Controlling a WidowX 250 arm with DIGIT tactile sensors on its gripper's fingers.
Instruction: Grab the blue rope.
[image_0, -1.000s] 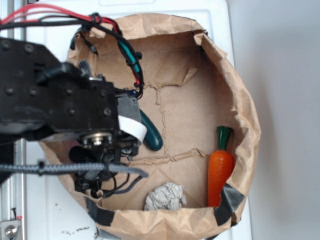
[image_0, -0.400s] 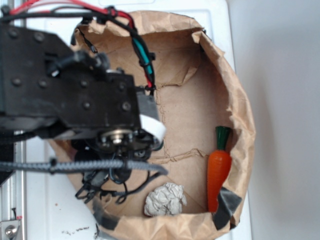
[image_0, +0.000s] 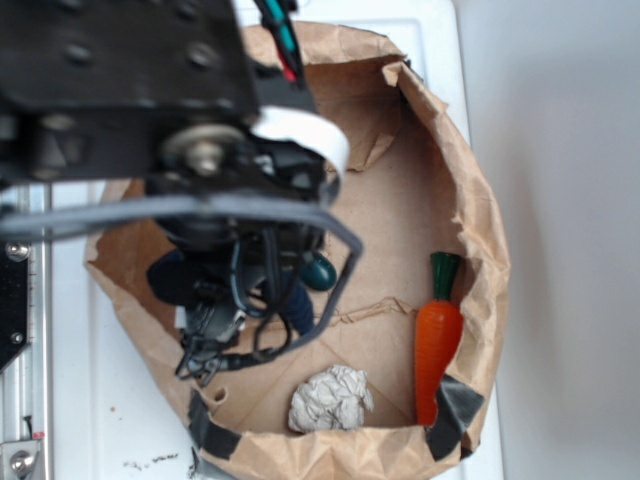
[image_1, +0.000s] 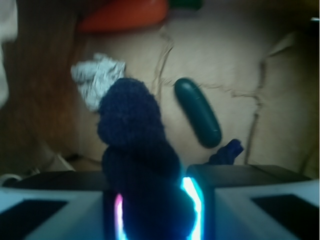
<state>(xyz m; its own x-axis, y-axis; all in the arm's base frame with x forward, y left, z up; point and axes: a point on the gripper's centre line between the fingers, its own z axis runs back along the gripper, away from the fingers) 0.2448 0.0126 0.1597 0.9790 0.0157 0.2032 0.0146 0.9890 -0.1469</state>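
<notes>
Rope (image_1: 137, 150): dark navy, twisted. In wrist view it sits clamped between the two fingers (image_1: 260, 195) of the gripper (image_1: 159, 210); long axis runs up and away from the jaws, free end slightly left. A second bit shows just right of the jaws. Exterior view: rope (image_0: 172, 277) bulges left of the gripper (image_0: 245, 300), lifted above the bag floor.
Cucumber (image_1: 198, 112): ahead-right of gripper, axis diagonal, apart from rope.
Paper ball (image_1: 95, 80): ahead-left.
Carrot (image_0: 439, 345): far side, by bag (image_0: 480, 200) wall, stem up.
No legible writing.
</notes>
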